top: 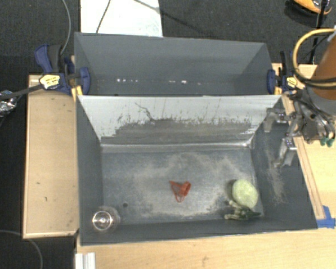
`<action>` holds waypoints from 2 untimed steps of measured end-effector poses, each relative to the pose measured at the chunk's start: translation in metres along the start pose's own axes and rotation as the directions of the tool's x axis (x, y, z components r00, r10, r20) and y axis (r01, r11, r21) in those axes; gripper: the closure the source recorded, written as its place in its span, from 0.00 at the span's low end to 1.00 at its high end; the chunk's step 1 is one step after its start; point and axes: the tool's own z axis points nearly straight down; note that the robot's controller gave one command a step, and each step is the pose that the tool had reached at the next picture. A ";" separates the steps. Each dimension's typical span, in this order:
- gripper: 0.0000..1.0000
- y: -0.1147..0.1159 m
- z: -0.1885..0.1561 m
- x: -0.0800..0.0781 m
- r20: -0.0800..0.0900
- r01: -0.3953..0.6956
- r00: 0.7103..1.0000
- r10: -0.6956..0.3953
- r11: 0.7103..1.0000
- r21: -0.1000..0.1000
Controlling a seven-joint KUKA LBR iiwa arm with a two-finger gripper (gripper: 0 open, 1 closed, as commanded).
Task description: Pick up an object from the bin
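A small clear round cup (103, 219) sits in the front-left corner of the grey metal bin (173, 122). A crumpled red scrap (180, 190) lies mid-floor. A pale green rounded lump (245, 191) lies front-right, nearest the hand (284, 147) and to its left and frontward. The hand hangs over the right wall; whether it is open or closed I cannot tell.

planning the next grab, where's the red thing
Camera view: the red thing lies near the middle of the bin floor, left of the pale green ball.
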 end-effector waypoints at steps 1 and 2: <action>0.00 0.001 -0.005 -0.001 0.008 0.003 1.000 -0.003 1.000 0.002; 0.00 0.002 0.027 -0.007 0.014 0.059 0.998 -0.059 0.998 0.004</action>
